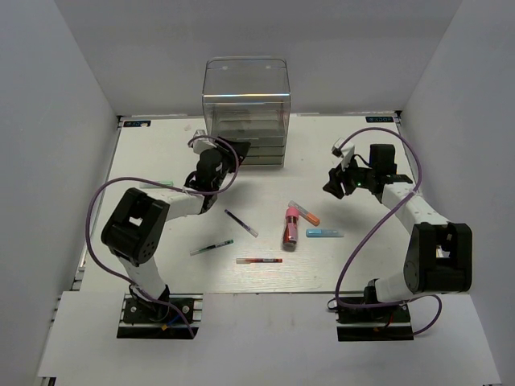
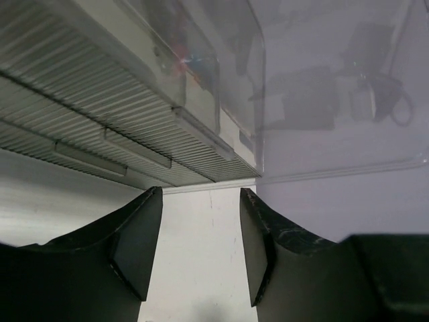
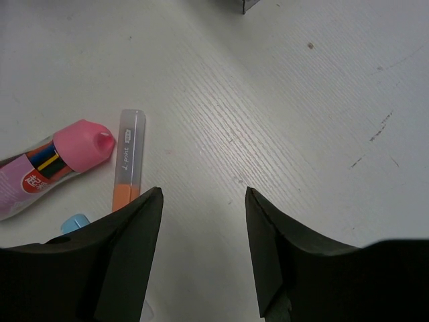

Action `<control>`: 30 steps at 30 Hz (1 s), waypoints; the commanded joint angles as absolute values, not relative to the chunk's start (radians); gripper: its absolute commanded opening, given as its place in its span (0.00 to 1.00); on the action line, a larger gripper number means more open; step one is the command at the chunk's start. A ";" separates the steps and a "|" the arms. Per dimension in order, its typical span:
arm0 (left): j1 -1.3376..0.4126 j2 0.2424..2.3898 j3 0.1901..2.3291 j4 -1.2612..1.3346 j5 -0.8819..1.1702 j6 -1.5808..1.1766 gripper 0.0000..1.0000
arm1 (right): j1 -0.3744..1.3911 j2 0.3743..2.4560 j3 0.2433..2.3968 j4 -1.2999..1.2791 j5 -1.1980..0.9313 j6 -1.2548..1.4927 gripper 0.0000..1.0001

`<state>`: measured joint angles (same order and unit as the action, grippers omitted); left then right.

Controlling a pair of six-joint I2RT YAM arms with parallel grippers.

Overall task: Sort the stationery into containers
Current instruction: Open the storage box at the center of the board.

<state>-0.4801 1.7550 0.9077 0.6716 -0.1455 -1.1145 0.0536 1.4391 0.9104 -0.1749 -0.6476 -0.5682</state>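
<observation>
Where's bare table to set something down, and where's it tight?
Bare white tabletop right of the tall clear drawer cabinet, beyond the right gripper; also the far-left corner beside the cabinet. Crowded: centre, around the fat red pink-capped tube, short orange marker and light-blue marker.

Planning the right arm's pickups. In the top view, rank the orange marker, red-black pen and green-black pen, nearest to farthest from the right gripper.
1. orange marker: just below and left of the right gripper.
2. red-black pen: farther left, toward the near edge, lying level.
3. green-black pen: farthest left of the three, on the other arm's side.
</observation>
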 commanded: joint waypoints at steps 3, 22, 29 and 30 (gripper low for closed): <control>-0.502 1.721 0.888 0.776 -0.331 -1.210 0.56 | 0.054 1.431 0.902 -0.137 -0.681 -0.560 0.58; -0.492 1.864 0.985 0.790 -0.380 -1.298 0.46 | 0.054 1.425 0.877 -0.133 -0.667 -0.575 0.57; -0.483 1.894 1.014 0.814 -0.380 -1.307 0.40 | 0.051 1.427 0.871 -0.133 -0.664 -0.584 0.57; -0.483 1.894 1.014 0.828 -0.380 -1.307 0.39 | 0.052 1.427 0.870 -0.130 -0.664 -0.583 0.57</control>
<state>-0.4927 1.8942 0.9813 0.7826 -0.3637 -1.3022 0.0536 1.4391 0.8799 -0.1547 -0.6552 -0.5720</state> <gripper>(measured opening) 0.396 0.569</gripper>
